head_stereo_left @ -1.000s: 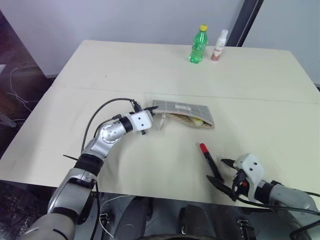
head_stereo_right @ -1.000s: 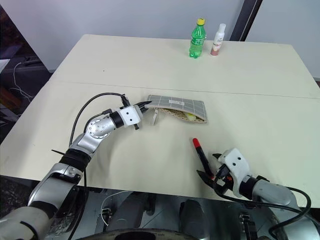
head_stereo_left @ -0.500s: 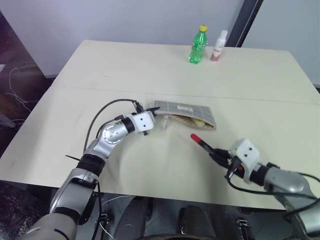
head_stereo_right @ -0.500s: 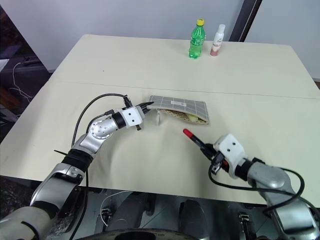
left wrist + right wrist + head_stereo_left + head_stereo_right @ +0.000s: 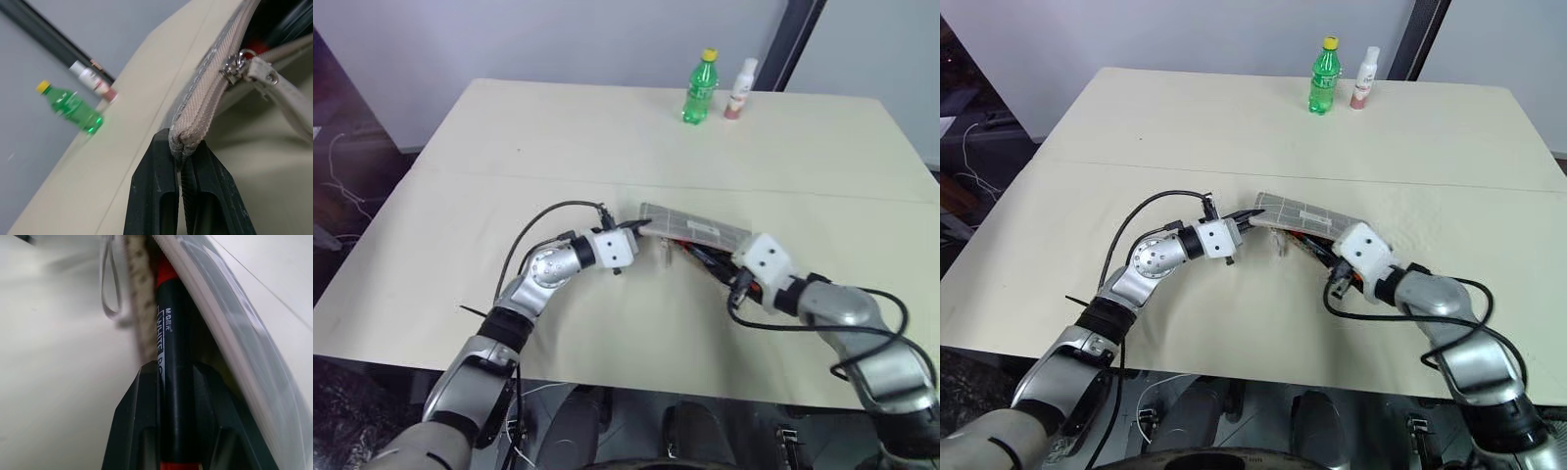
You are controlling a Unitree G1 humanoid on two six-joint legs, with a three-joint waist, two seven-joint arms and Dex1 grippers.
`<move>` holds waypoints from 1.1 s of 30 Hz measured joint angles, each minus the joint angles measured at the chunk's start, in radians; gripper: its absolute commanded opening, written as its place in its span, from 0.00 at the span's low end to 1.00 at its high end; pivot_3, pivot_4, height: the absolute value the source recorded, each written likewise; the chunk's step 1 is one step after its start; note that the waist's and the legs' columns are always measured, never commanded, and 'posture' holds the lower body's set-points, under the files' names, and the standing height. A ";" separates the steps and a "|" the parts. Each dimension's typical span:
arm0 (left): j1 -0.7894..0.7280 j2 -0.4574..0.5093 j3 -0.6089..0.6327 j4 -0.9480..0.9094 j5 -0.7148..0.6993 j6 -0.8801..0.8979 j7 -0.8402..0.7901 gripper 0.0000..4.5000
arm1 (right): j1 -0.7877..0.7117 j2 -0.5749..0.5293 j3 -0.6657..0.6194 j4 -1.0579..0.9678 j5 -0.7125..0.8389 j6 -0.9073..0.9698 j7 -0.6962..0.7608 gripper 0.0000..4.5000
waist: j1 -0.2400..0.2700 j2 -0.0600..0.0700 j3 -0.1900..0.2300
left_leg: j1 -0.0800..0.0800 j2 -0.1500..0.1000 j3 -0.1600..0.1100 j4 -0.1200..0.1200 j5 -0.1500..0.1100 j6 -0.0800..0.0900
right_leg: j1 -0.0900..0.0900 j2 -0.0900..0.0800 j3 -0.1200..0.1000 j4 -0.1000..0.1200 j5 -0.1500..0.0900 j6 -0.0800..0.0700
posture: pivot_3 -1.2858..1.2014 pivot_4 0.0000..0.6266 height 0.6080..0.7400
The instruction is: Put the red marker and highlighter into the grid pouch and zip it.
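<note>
— Comparing with a second ago: marker (image 5: 703, 257) lifted off the lower right of the table (image 5: 509, 157), carried up-left, red cap now poking into the mouth of the pouch (image 5: 700, 227) at frame centre. Right gripper (image 5: 736, 275) clamped on the black barrel, jaws narrow. Pouch itself dragged a little rightward; left gripper (image 5: 634, 227) fully closed, pinching the pouch's left corner.

— Meaning for the task?

— Insertion begun, not finished: barrel partly within the mouth. Highlighter likely inside already, though hidden now. Zipper not yet drawn.

— Differences between views?

— Right wrist view: marker (image 5: 168, 357) between the two fingers (image 5: 132, 431), printed lettering on the barrel, cap tucked under the pouch's upper lip (image 5: 234, 347), dotted lining beside it. None of that legible from the head.
Left wrist view: zipper slider and pull tab (image 5: 266, 83) near the pinched end, tape gripped between the pads (image 5: 156, 196), red glimpse within the opening.
Head views alone: both arms together.
</note>
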 measured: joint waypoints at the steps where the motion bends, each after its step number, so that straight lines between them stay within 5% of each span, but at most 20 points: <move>1: 0.001 -0.001 -0.002 -0.006 -0.005 0.008 -0.012 0.00 | -0.024 0.001 0.017 0.008 -0.021 -0.007 -0.004 0.08 | 0.001 0.000 0.000 | 0.000 0.000 0.000 0.000 0.000 0.000 | 0.000 0.000 0.000 0.000 0.000 0.000 | 0.52 0.24 1.00; 9: 0.026 0.000 -0.008 -0.025 -0.043 0.034 -0.096 0.00 | -0.114 -0.068 0.204 0.139 -0.318 -0.258 -0.029 0.08 | 0.007 0.000 0.000 | 0.000 -0.002 0.000 0.000 0.000 0.000 | 0.001 0.000 0.000 -0.001 0.000 0.000 | 0.52 0.24 1.00; 17: 0.036 -0.011 -0.003 -0.046 -0.069 0.069 -0.097 0.00 | 0.005 -0.095 0.058 0.159 -0.287 -0.501 -0.031 0.97 | 0.004 0.000 0.000 | 0.000 0.000 0.000 0.000 0.001 -0.002 | 0.001 0.001 0.000 0.000 0.000 0.000 | 0.52 0.24 1.00; 24: 0.039 -0.012 0.005 -0.047 -0.081 0.078 -0.095 0.00 | 0.148 -0.082 -0.121 -0.011 0.058 -0.438 0.125 0.97 | 0.005 0.000 0.000 | 0.001 0.000 -0.001 0.001 0.000 0.000 | 0.003 0.000 0.000 0.000 0.000 0.000 | 0.52 0.24 1.00; 29: 0.036 -0.034 0.004 -0.041 -0.082 0.092 -0.093 0.00 | 0.203 -0.020 -0.233 -0.155 0.447 -0.161 0.130 0.97 | 0.005 0.000 0.000 | 0.001 0.000 -0.001 0.001 0.000 0.001 | 0.003 -0.001 0.000 0.000 0.000 0.000 | 0.52 0.24 1.00; 33: 0.035 -0.041 -0.007 -0.025 -0.067 0.093 -0.092 0.00 | 0.238 -0.017 -0.249 -0.204 0.614 -0.007 0.106 0.97 | 0.005 0.000 0.000 | 0.000 0.000 -0.001 0.000 -0.001 0.001 | 0.002 -0.002 0.000 -0.001 0.000 0.000 | 0.52 0.24 1.00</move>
